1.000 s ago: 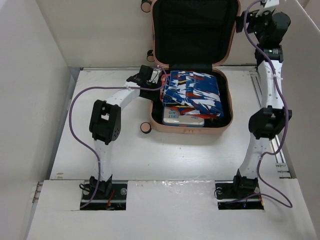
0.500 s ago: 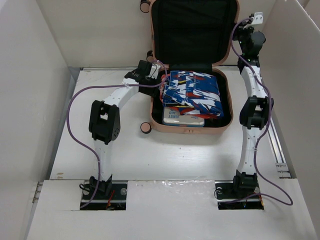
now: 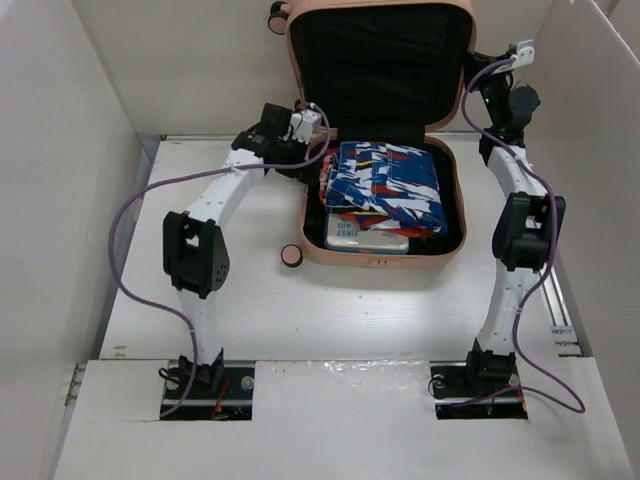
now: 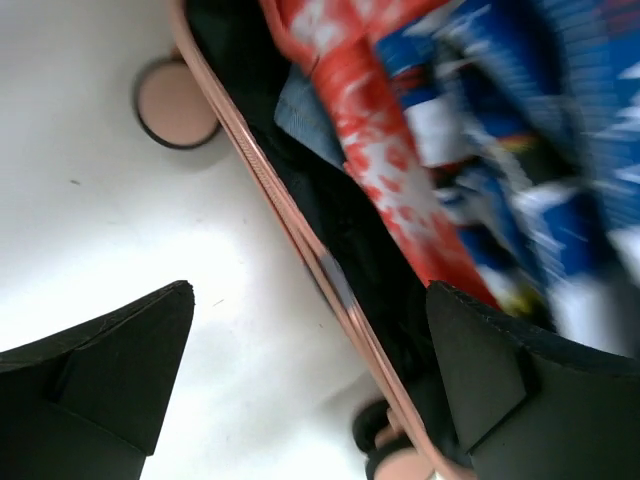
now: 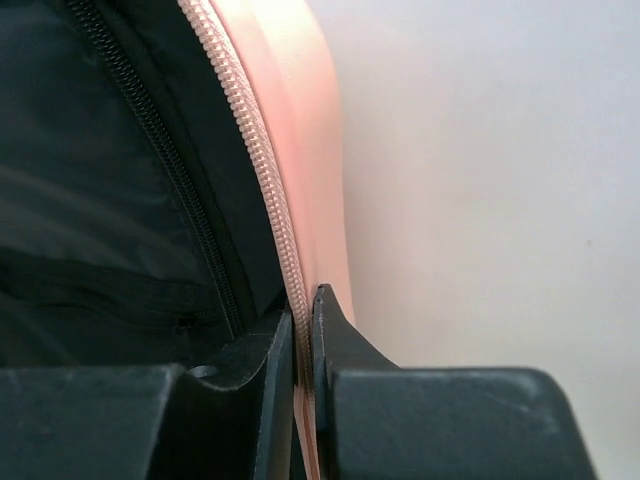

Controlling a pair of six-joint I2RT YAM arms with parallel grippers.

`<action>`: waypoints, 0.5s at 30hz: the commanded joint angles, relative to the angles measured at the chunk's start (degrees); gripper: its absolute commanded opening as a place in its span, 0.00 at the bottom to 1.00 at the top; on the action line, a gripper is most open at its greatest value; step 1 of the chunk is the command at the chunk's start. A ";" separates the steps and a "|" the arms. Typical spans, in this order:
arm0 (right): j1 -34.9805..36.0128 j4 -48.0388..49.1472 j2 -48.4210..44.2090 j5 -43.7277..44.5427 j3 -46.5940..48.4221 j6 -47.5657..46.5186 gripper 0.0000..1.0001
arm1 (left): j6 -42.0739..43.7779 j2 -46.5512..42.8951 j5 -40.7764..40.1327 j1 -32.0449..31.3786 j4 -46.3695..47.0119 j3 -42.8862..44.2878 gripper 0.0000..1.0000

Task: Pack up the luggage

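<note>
Since earlier, left gripper (image 4: 308,292) sprang wide beside peach-pink hard-shell suitcase (image 3: 385,262); we see right gripper (image 5: 303,318) now pinching its raised lid's zippered rim (image 5: 258,170).

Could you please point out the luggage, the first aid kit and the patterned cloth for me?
luggage (image 3: 400,262): top view, peach front wall.
first aid kit (image 3: 362,236): top view, white lid.
patterned cloth (image 3: 385,185): top view, its middle.

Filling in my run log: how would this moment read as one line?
left claw: open, at luggage left rim | right claw: shut on lid rim | lid: up | inside: patterned bundle, first-aid box
</note>
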 commanded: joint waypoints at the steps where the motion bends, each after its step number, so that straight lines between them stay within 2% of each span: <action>1: -0.30 15.05 -8.68 -11.91 -5.14 7.17 0.00 | 0.05 -10.61 6.79 3.16 -1.28 4.21 1.00; 6: -2.23 20.15 -16.49 -12.45 -20.70 9.61 0.02 | -0.58 -19.65 15.93 9.14 -3.56 2.46 1.00; 7: -3.54 22.51 -18.17 -13.58 -24.37 12.59 0.06 | 0.90 -22.28 18.47 11.85 -4.78 0.54 1.00; 10: -5.48 25.43 -20.90 -14.47 -30.01 17.79 0.16 | 4.07 -26.32 22.70 14.75 -6.47 -1.83 0.99; 13: -7.07 23.35 -24.58 -19.99 -35.21 20.26 0.51 | 4.70 -31.78 29.28 18.98 -7.17 -5.44 0.99; 14: -7.94 21.15 -25.64 -21.57 -36.26 20.27 0.60 | 4.70 -32.93 32.70 22.21 -7.17 -7.72 0.99; 15: -9.08 18.43 -26.87 -24.72 -37.23 20.27 0.75 | 4.70 -33.90 34.12 23.64 -6.65 -8.70 0.99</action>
